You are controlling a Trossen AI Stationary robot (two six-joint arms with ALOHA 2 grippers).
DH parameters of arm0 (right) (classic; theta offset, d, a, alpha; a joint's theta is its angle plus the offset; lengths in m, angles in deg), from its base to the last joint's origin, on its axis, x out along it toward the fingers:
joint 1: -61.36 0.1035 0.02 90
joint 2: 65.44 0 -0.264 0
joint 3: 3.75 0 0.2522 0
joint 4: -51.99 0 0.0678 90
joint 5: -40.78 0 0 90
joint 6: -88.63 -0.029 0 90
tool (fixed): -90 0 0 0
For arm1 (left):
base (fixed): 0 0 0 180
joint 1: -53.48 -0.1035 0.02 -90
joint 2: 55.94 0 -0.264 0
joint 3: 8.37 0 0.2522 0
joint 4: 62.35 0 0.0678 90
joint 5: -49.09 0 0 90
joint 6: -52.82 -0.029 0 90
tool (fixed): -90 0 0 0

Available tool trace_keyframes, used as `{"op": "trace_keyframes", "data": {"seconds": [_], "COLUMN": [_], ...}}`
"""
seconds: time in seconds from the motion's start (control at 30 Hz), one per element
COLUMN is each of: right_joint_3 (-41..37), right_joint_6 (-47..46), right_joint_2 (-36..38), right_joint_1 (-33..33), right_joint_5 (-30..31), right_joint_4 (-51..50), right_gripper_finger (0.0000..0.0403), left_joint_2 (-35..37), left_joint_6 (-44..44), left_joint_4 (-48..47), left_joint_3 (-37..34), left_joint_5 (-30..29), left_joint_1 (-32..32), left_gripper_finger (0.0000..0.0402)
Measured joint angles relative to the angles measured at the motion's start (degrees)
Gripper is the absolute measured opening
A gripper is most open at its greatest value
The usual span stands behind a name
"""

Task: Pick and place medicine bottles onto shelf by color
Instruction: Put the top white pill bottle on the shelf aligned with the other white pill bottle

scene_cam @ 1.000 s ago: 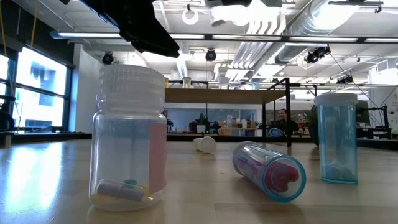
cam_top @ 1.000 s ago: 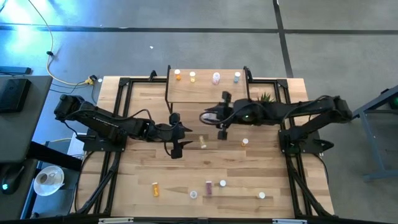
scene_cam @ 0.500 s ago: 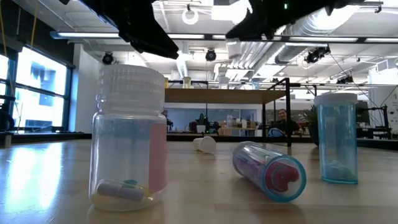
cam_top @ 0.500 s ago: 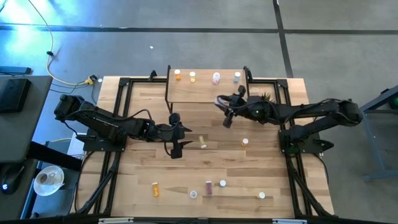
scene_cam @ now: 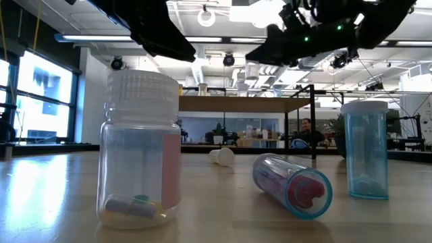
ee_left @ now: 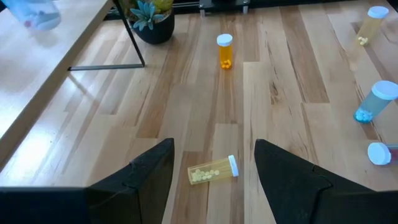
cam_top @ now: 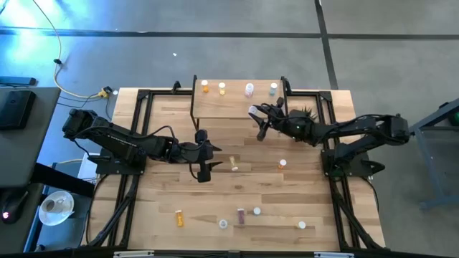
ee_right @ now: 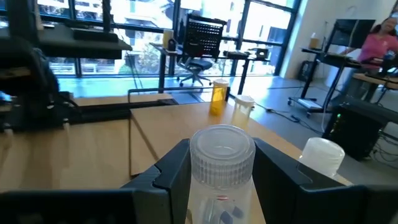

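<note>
High view first: the plank table (cam_top: 165, 186) fills the floor space, and the shelf (cam_top: 237, 107) stands at its far edge, so I'll place everything from that shelf. Along the shelf's back edge stand four medicine bottles (cam_top: 221, 88) in a row, two orange ones toward the left arm's end, then a paler one and a bluish one.

Over the shelf's front edge, toward the right arm's end, hangs the right gripper (cam_top: 256, 117), its fingers clamped on the clear bottle (ee_right: 222, 168), a white-capped one held upright between them above the shelf top; pills show through its wall, though I can't make out their colour for certain.

Just off the shelf's front corner on the left arm's side, the left gripper (cam_top: 203, 154) sits low over the table, fingers partly open and holding nothing. A yellowish bottle (ee_left: 213, 171) lies on its side just ahead of it, and an orange bottle (ee_left: 224, 51) stands farther out in front of the shelf.

Well away from the shelf, near the table's front edge, more bottles (cam_top: 240, 216) are scattered.
</note>
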Motion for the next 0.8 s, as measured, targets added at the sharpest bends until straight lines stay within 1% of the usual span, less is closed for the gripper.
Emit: {"op": "trace_keyframes", "data": {"seconds": [0.13,0.27,0.6,0.8], "right_joint_3": [0.87,1.62,5.15,5.27], "right_joint_6": [1.38,1.40,1.54,0.74], "right_joint_2": [-4.08,-6.87,-11.92,-12.99], "right_joint_1": [-1.23,-2.78,-6.09,-7.05], "right_joint_5": [-0.02,0.78,0.98,1.18], "right_joint_4": [3.97,5.72,5.54,4.71], "right_gripper_finger": [0.0133,0.0133,0.0133,0.0133], "left_joint_2": [0.00,0.00,0.00,0.00], "left_joint_6": [0.00,-0.02,0.00,-0.02], "left_joint_4": [0.00,-0.11,-0.22,-0.42], "left_joint_3": [0.00,0.00,0.00,-0.02], "left_joint_5": [-0.02,-0.02,0.00,0.00], "left_joint_1": [0.00,0.00,0.00,0.00], "left_gripper_finger": [0.0213,0.0213,0.0213,0.0213]}}
